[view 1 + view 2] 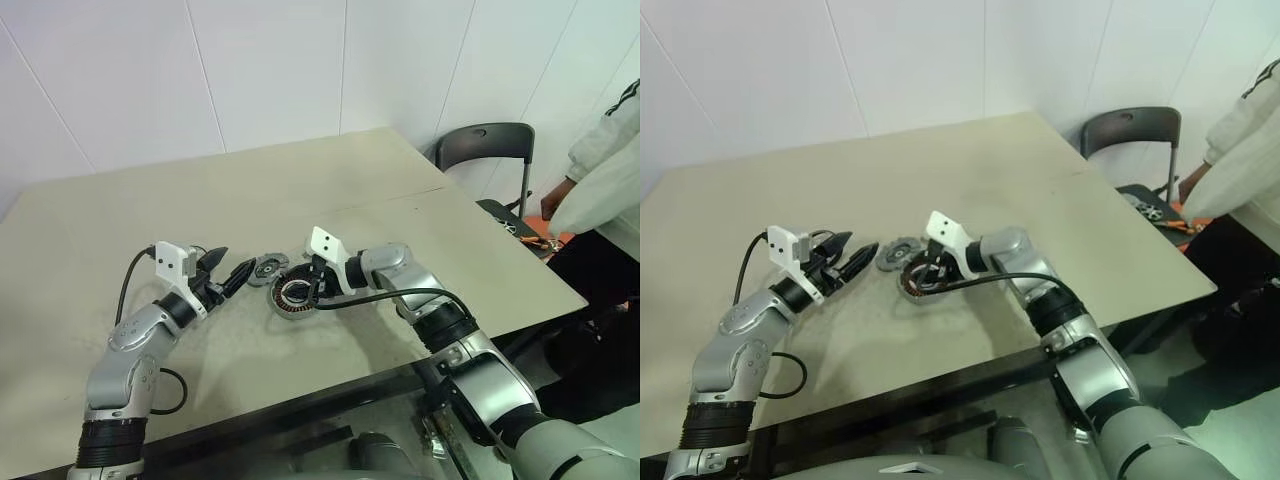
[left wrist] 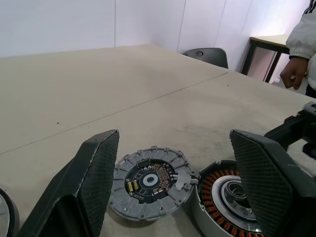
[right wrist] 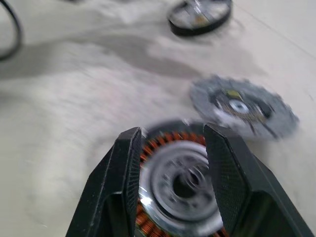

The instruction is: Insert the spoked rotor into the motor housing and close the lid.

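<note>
I read the step in hand as taking hold of the motor housing with my right gripper. The flat grey metal wheel with the notched rim and dark hub is the lid. It lies flat on the beige worktop [image 1: 300, 190], just below centre in the head views. It sits tight against the left edge of the round silver-rimmed motor housing [image 2: 217, 190], and I cannot tell if the rims touch.

My left gripper [image 1: 228, 266] sits level at lower left, fingers spread wide and empty, aimed at the lid. My right gripper [image 3: 173, 129] hangs over the housing with its fingers about half apart. The housing's centre shows between them, and I see nothing clamped. I cannot tell if the tips touch the rim.

To insert the rotor well later, I would take it by its rim, across its width, and lift it clear before moving sideways. It should go down flat and centred. If tilted, it could catch the windings.

The housing holds its ring of copper-coloured windings around a silvery centre, and the rotor is not in it. A dark-rimmed round part [image 3: 200, 17] lies well apart at the top of the right wrist view. I take it to be the rotor.
</note>
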Motion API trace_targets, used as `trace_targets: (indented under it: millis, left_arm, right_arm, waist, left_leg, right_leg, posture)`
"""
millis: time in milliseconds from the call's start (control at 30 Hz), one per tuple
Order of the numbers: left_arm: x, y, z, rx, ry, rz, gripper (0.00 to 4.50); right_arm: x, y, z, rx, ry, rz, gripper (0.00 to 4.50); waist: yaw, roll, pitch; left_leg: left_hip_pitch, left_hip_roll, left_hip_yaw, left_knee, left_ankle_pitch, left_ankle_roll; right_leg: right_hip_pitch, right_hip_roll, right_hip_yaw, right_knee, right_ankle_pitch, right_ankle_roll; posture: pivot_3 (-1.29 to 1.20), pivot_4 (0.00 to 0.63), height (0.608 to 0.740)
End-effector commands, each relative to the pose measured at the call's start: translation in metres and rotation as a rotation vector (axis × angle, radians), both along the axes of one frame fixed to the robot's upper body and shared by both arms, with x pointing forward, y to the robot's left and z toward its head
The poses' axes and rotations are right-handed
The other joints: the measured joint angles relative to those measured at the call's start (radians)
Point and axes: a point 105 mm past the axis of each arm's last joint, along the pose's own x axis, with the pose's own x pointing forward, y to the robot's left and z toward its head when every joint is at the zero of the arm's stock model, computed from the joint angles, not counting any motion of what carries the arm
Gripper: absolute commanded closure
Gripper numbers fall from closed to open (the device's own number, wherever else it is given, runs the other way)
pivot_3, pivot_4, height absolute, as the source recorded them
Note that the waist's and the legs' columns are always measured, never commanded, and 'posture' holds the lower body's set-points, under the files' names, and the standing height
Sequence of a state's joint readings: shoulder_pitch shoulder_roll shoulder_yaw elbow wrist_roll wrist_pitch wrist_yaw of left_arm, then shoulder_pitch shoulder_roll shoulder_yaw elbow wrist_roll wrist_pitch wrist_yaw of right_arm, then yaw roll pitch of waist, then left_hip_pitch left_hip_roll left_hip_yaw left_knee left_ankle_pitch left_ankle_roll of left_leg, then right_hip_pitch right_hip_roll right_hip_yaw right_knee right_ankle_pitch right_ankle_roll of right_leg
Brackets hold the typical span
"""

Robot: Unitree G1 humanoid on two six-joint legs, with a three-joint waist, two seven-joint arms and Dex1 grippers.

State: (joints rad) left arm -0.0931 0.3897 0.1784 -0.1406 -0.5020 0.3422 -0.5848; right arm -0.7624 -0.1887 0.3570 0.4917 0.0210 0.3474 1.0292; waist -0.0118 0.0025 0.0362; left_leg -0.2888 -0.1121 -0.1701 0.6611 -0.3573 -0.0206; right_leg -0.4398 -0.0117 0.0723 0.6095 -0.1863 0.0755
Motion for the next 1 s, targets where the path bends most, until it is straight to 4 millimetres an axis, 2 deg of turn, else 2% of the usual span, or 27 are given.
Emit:
trace_targets:
  millis: [33,133,267,600,800,1000]
  left_arm:
    - [0.002,0.000,0.016,0.002,-0.059,-0.001,0.68]
    - [0.002,-0.001,0.016,0.001,-0.058,-0.001,0.68]
    - [0.002,-0.002,0.016,-0.002,-0.057,-0.005,0.68]
    - [0.002,-0.001,0.016,0.000,-0.056,-0.004,0.68]
    - [0.002,-0.002,0.016,0.000,-0.058,-0.005,0.68]
    - [0.001,-0.002,0.016,0.000,-0.057,-0.005,0.68]
  right_arm:
    - [0.020,0.004,0.020,-0.004,-0.144,-0.048,2.43]
    - [0.027,0.003,0.023,-0.003,-0.185,-0.065,3.04]
    - [0.025,0.006,0.022,0.009,-0.165,-0.049,4.39]
    - [0.018,0.013,0.007,-0.019,-0.158,-0.026,4.45]
    - [0.019,0.008,-0.012,-0.095,-0.197,-0.026,4.45]
    - [0.022,0.005,-0.016,-0.098,-0.206,-0.042,4.45]
  waist:
    - [-0.001,0.000,0.000]
    - [-0.002,0.000,0.000]
    - [-0.002,0.000,0.000]
    - [-0.002,0.000,0.000]
    - [-0.002,0.000,0.000]
    - [-0.002,0.000,0.000]
  left_leg:
    - [0.000,0.000,0.000,0.000,0.000,0.000]
    - [0.000,0.000,0.000,0.000,0.000,0.000]
    - [0.000,0.000,0.000,0.000,0.000,0.000]
    - [0.000,0.000,0.000,0.000,0.000,0.000]
    - [0.000,0.000,0.000,0.000,0.000,0.000]
    - [0.000,0.000,0.000,0.000,0.000,0.000]
  right_leg:
    - [0.000,0.000,0.000,0.000,0.000,0.000]
    - [0.000,0.000,0.000,0.000,0.000,0.000]
    - [0.000,0.000,0.000,-0.001,0.000,0.000]
    - [-0.001,0.000,0.000,-0.001,0.000,0.000]
    - [-0.001,0.000,0.000,-0.001,0.000,0.000]
    - [0.000,0.000,0.000,0.000,0.000,0.000]
  posture:
    - [0.00,0.000,0.740]
    - [0.00,0.000,0.740]
    - [0.00,0.000,0.740]
    - [0.00,0.000,0.740]
    - [0.00,0.000,0.740]
    - [0.00,0.000,0.740]
